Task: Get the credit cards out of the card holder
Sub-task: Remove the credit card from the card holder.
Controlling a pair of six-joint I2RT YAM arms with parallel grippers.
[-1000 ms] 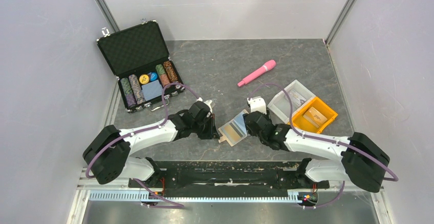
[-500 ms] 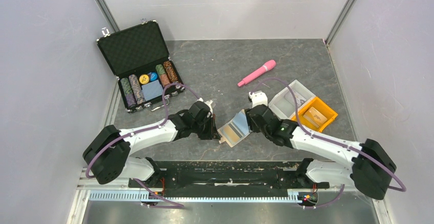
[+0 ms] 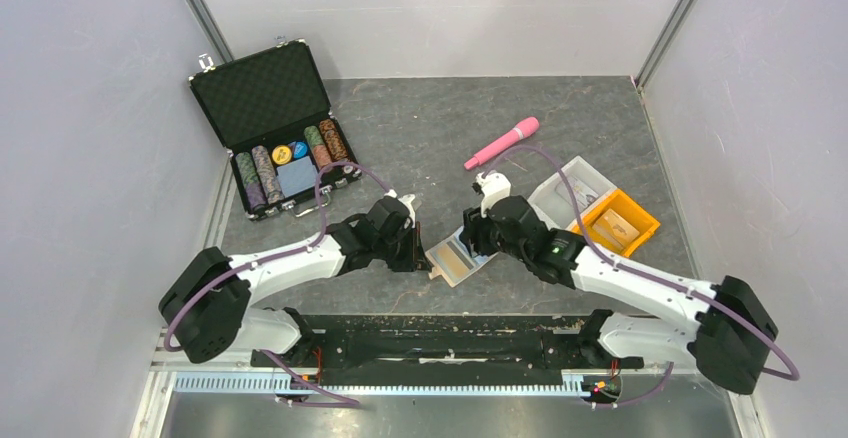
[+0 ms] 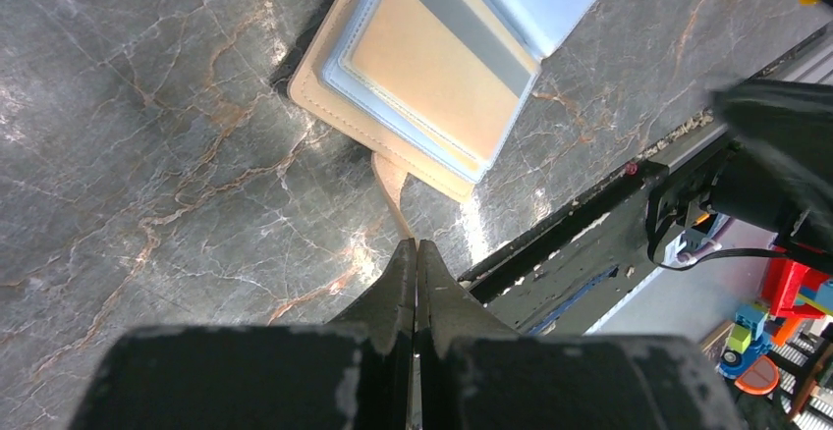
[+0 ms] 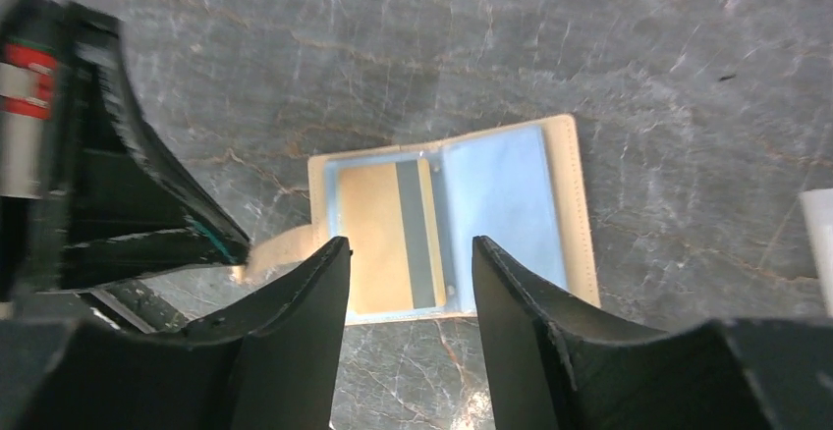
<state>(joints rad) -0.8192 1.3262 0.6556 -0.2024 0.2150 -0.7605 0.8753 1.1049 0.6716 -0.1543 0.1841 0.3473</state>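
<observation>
The card holder [image 3: 456, 260] lies open on the dark marbled counter [image 3: 420, 128], close to its near edge and between the two arms. Its tan cover faces down and its pale blue lining faces up. One gold-tan credit card [image 5: 378, 239] with a grey stripe sits in the clear sleeve on the half nearer the left arm. The other half shows only blue lining in the right wrist view.

A narrow tan snap tab [image 4: 391, 180] sticks out from the edge of the holder on the card's side. The left pincer [image 4: 416, 248] is clenched on the tip of this tab, its two fingers pressed flat together, with the tab rising a little off the counter into them.

The right pincer [image 5: 410, 243] hangs above the holder with its fingers parted and grasping nothing. The card and the fold of the holder show in the gap between them, and whether the fingertips touch the sleeve cannot be told.

Farther back on the right, an orange tray [image 3: 640, 209] with something tan in it stands just beside a clear tray [image 3: 596, 174]. Beyond them a pink pen-like stick [image 3: 502, 143] lies on the counter. In the far left corner a black foam-lined case [image 3: 262, 96] stands open, rows of poker chips [image 3: 262, 170] in its lower half.
</observation>
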